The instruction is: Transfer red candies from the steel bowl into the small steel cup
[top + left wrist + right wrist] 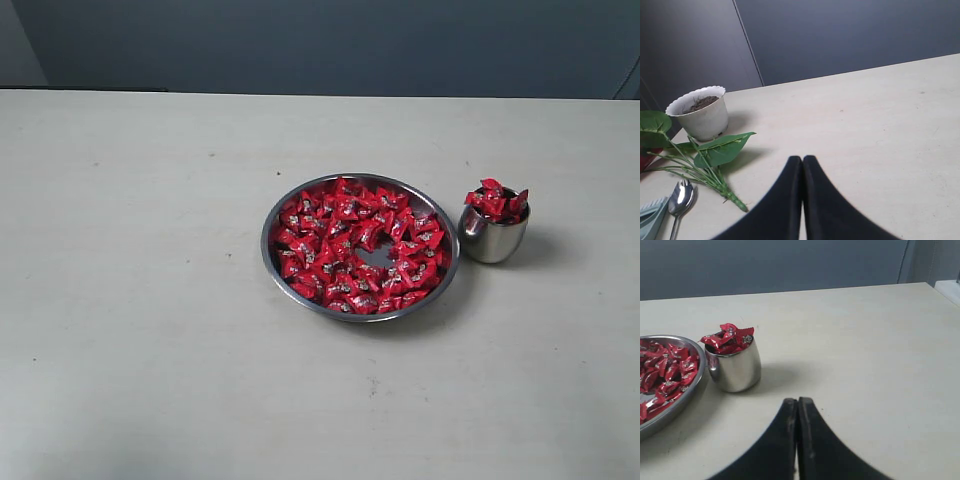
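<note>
From across the room, the steel bowl point(360, 318) sits about mid-table on the pale table point(150, 330), spread nearly full with red candies point(340, 245), a small bare patch of steel showing near its middle. Just beside its right rim stands the small steel cup point(492, 242), upright, with more of the red wrappers heaped above its lip. The wrappers carry little dark-and-white marks, too small to read. No arm shows in this view. At the left wrist, the left gripper point(802, 161) has its two black fingers pressed together with nothing between them, over bare tabletop. Beyond it stand a white pot point(702, 117) of soil, a green leafy sprig point(715, 150) lying on the table, and a steel spoon point(681, 196) at the edge. At the right wrist, the right gripper point(797, 402) is likewise closed tight and empty, near the cup, with the bowl just past it.
</note>
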